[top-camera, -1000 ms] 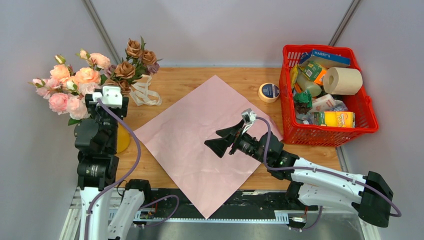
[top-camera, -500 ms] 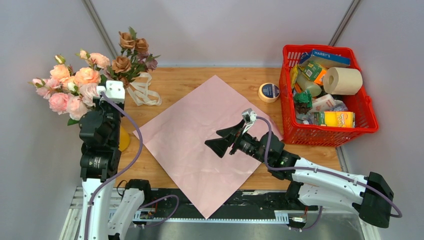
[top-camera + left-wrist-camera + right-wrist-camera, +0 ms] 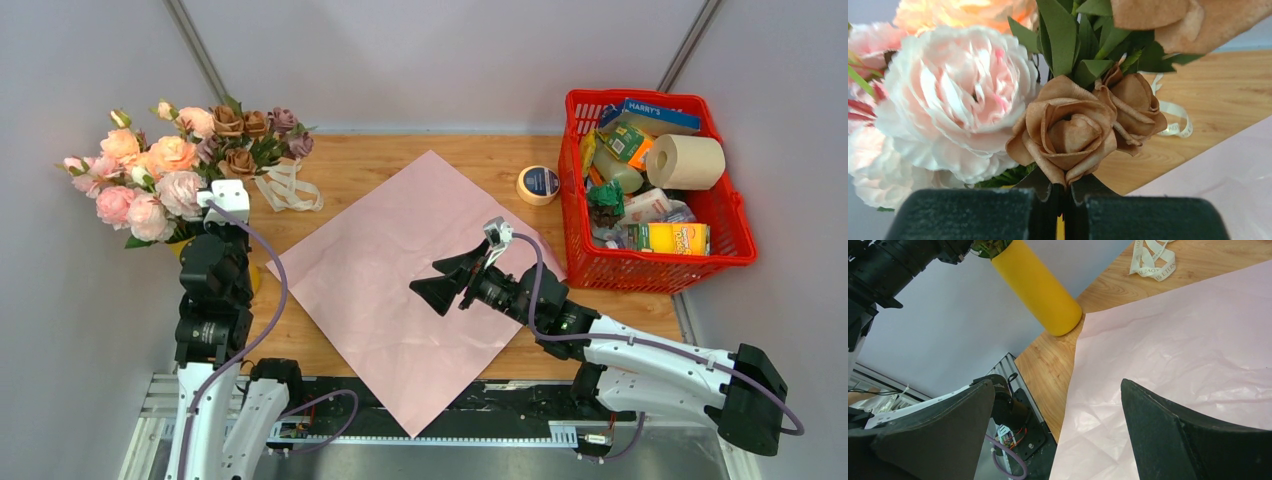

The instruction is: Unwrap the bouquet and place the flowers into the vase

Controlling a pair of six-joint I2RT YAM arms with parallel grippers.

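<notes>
flowers (image 3: 160, 175) stand in the yellow vase (image 3: 1038, 287) at the left edge of the table (image 3: 480, 160), left claw (image 3: 1063, 200) closed just under the brown roses (image 3: 1068, 130), right claw (image 3: 432, 285) open over the paper (image 3: 380, 240); a snagged stem could tip the vase.

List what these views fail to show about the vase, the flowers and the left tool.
- Vase: right wrist view, mouth hidden by leaves at the top edge; top view, nearly all behind the left arm.
- Flowers: stems hidden under blooms and leaves, top and left wrist views.
- Left tool: left wrist view, shut, but the brown rose covers whether a stem is pinched.
</notes>
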